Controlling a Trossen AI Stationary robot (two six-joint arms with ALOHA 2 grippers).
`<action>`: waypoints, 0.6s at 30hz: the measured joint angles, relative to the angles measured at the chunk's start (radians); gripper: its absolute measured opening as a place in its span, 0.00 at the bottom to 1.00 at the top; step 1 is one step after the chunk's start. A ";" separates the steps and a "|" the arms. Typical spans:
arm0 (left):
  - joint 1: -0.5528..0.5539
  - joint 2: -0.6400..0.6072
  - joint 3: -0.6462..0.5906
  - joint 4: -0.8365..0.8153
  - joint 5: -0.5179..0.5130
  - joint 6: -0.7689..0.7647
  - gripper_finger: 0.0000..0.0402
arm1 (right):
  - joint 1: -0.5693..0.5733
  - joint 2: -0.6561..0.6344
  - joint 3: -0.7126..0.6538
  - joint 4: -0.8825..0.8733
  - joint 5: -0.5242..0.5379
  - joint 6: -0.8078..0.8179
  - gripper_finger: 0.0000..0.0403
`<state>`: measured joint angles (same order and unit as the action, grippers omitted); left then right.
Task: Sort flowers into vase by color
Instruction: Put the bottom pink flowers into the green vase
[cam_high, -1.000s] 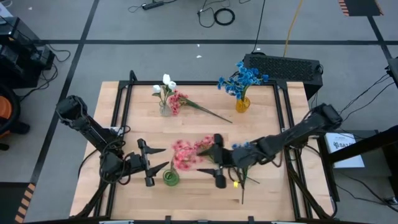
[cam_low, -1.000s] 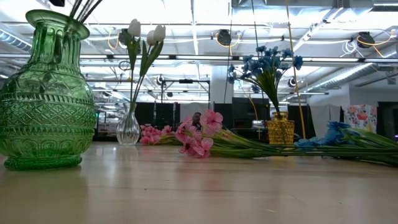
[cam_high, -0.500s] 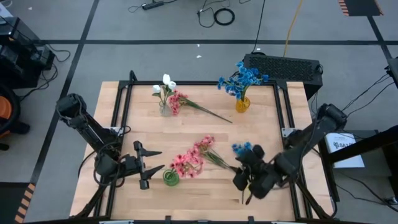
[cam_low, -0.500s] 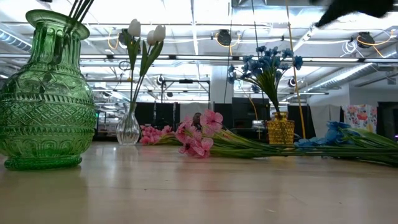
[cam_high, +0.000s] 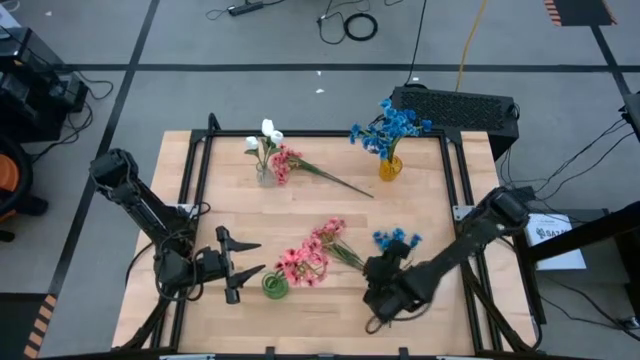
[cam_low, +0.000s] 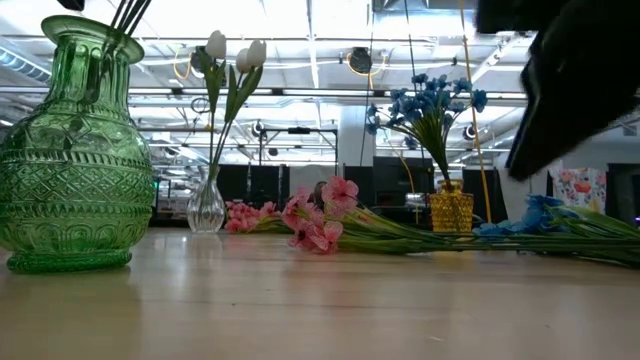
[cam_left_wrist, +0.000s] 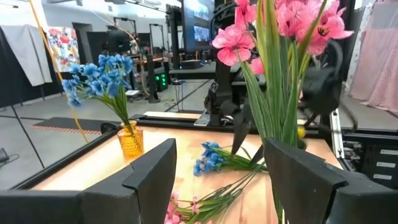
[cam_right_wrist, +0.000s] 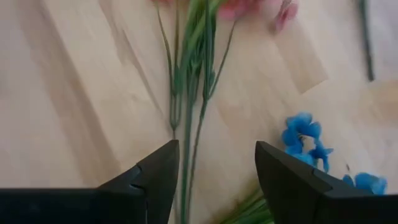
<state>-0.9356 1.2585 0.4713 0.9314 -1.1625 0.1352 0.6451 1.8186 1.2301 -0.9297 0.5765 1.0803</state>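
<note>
1. High view: the right tool (cam_high: 383, 300) hangs low over the near right part of the desk (cam_high: 330, 215), just beside the loose blue sprig (cam_high: 396, 240). That sprig lies flat, blossoms toward the desk's middle, its stem running under the right arm toward the near edge. A loose pink sprig (cam_high: 325, 243) lies next to it, its long axis slanting from blossoms at the left toward stems at the right. The left tool (cam_high: 238, 272) waits beside the green vase (cam_high: 274, 286), which already holds pink flowers. A clear vase (cam_high: 265, 172) with white blossoms and an amber vase (cam_high: 389, 166) with blue ones stand at the far side.

2. Low view: a dark arm blurs across the upper right. The pink and blue sprigs lie level on the desk, stems crossing each other.

3. Left wrist view: the left tool's fingers (cam_left_wrist: 149, 177) stand apart, empty, with pink stems rising upright between them from the vase.

4. Right wrist view: the right tool's fingers (cam_right_wrist: 155, 174) are spread, nothing between them, above green stems (cam_right_wrist: 189, 93) that run lengthwise away from the camera. Pink and blue stems lie close together, so a careless closure could pinch both colours or drag the neighbour along.
</note>
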 joint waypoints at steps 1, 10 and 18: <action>0.000 -0.003 0.000 0.000 0.000 0.000 0.62 | -0.020 0.011 0.000 0.004 -0.032 -0.037 0.50; -0.023 -0.061 0.000 -0.111 0.005 -0.042 0.62 | -0.111 0.010 -0.042 0.086 -0.189 -0.249 0.50; -0.035 -0.094 0.000 -0.200 0.009 -0.104 0.62 | -0.115 -0.002 -0.211 0.326 -0.300 -0.228 0.50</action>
<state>-0.9710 1.1644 0.4713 0.7311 -1.1538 0.0315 0.5297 1.8170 1.0196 -0.6036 0.2765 0.8518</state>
